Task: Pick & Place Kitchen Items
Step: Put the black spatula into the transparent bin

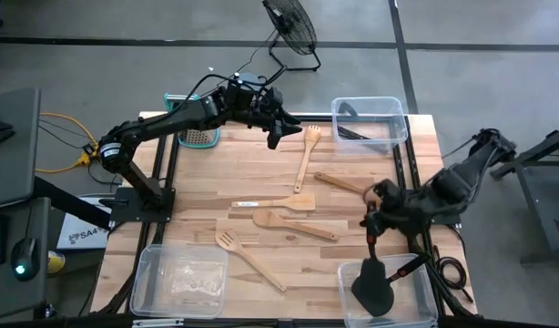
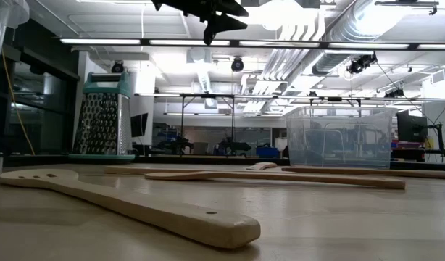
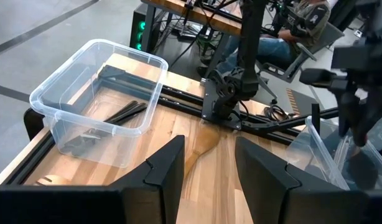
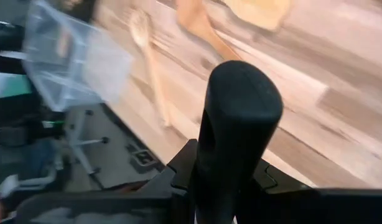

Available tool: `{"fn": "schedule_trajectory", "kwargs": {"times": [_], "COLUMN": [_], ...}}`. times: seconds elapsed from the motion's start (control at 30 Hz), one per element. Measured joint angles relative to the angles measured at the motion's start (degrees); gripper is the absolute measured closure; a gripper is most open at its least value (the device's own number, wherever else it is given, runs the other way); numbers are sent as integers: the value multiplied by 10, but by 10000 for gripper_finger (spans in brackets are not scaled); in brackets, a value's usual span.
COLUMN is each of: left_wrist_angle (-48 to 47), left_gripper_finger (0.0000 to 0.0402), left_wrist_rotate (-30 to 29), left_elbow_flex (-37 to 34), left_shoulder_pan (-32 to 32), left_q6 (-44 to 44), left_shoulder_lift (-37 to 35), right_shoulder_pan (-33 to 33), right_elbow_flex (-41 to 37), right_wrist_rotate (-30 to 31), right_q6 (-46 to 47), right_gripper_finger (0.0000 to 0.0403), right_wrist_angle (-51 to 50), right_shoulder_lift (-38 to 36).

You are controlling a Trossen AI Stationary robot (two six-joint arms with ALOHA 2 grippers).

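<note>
Little writing is readable. The right gripper [image 1: 372, 228] jaws clamp the black turner [image 1: 374, 281], blade hanging at six o'clock; the left gripper [image 1: 278, 128] jaws stand apart, empty.

- The floor [image 1: 462, 64] around the bench is smooth grey concrete, crossed by dark straight lines.
- A black pedestal fan [image 1: 291, 25] stands on the floor beyond the bench's far edge.
- At the left edge sits a dark desk [image 1: 11, 146], with a computer mouse [image 1: 23, 258] glowing green just below it.
- A yellow cable [image 1: 66, 137] trails across the floor between that desk and the bench.
- The bench [image 1: 289, 164] top is pale wooden butcher block.
- In the low view, the ceiling carries long fluorescent strip lights [image 2: 164, 41] and silver ventilation ducts [image 2: 331, 36].
- Far behind stand tables and monitors [image 2: 413, 127] in a bright open workshop.
- An office chair [image 4: 85, 146] stands on the floor beside the bench.
</note>
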Motion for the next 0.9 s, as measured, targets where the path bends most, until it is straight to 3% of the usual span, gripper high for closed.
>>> {"fn": "schedule_trajectory", "kwargs": {"times": [0.57,0.9], "left_wrist_angle": [0,0], "left_gripper_finger": [263,263], "left_wrist_rotate": [0,0], "left_elbow_flex": [0,0], "left_shoulder_pan": [0,0], "left_q6": [10,10], "left_shoulder_lift": [0,0], "right_shoulder_pan": [88,111], "right_elbow_flex": [0,2], "right_wrist_rotate": [1,10], "right_q6": [129,152], "right_gripper_finger": [347,343], "right_wrist_angle": [-33,-42], "right_shoulder_lift": [123,169]}}
